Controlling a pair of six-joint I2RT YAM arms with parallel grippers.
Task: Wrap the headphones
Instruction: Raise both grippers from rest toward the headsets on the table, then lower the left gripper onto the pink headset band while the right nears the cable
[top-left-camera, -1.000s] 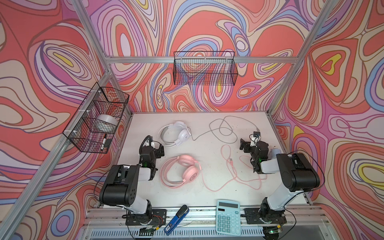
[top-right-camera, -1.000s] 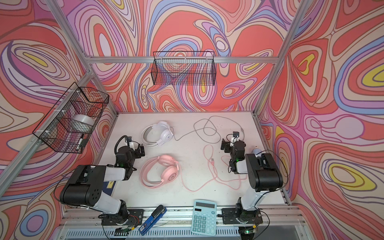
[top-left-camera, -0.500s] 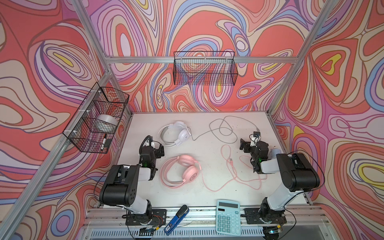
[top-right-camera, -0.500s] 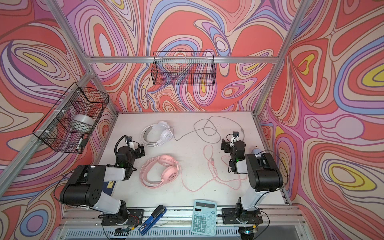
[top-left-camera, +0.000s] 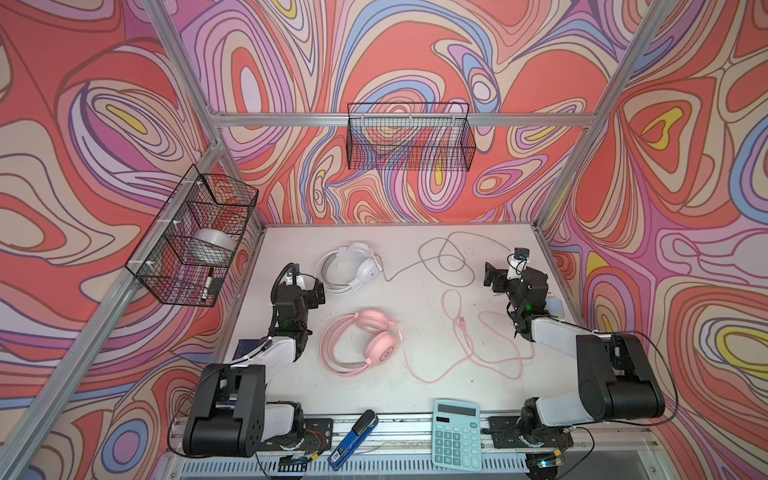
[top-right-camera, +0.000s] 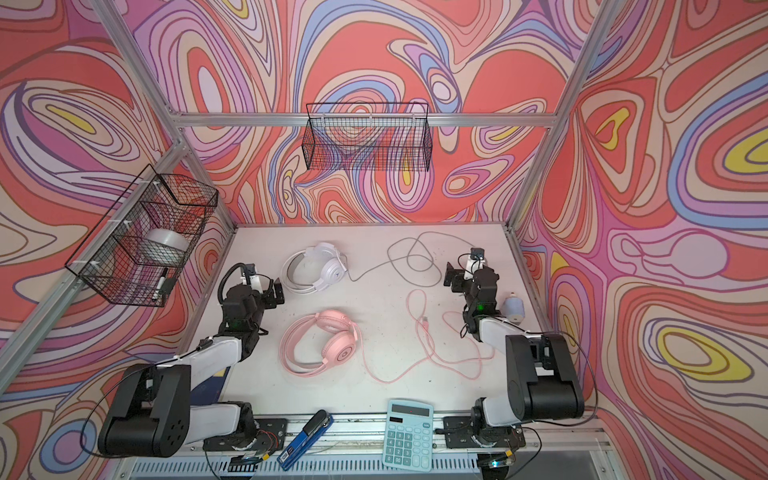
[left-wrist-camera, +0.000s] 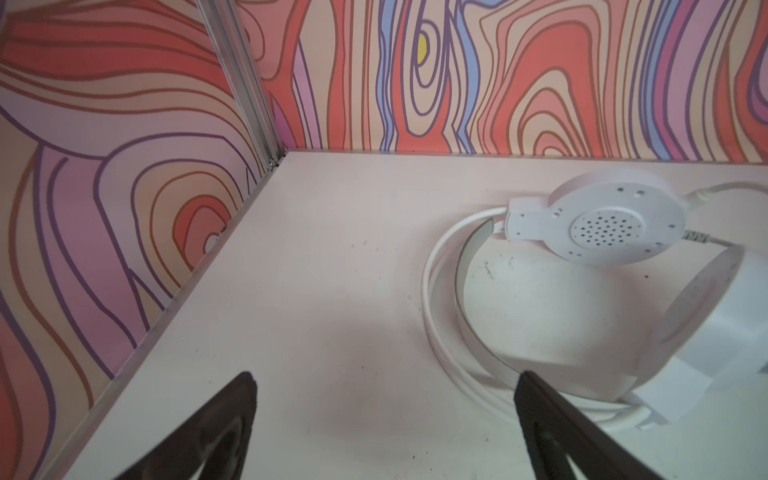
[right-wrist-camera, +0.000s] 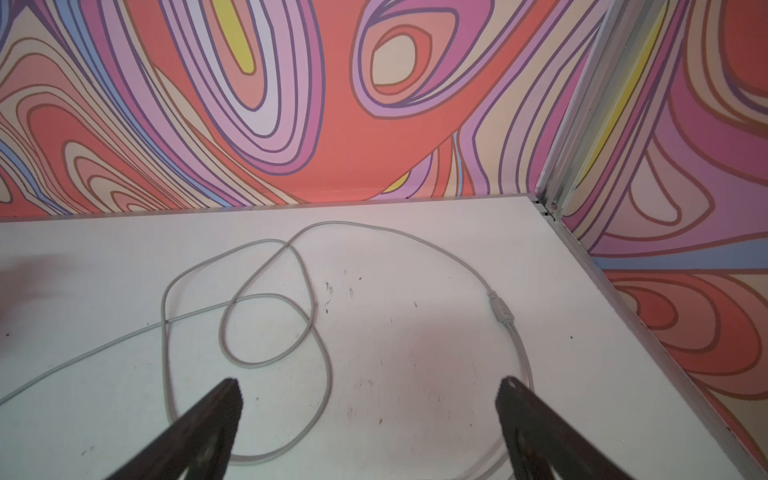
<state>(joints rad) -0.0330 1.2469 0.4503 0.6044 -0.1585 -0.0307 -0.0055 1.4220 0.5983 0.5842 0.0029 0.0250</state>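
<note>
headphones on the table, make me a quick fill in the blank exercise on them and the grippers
1. The white headphones have a ____ cord.
2. The pale blue ____ lies at the front edge, nearer the pink headphones than the white pair.
3. The left gripper and right gripper are both ____, holding nothing.
Missing words: grey; calculator; open.

Swirl-patterned walls (top-left-camera: 415, 62) – aluminium frame (top-left-camera: 399, 120) – enclose a white tabletop (top-left-camera: 415, 399).
</note>
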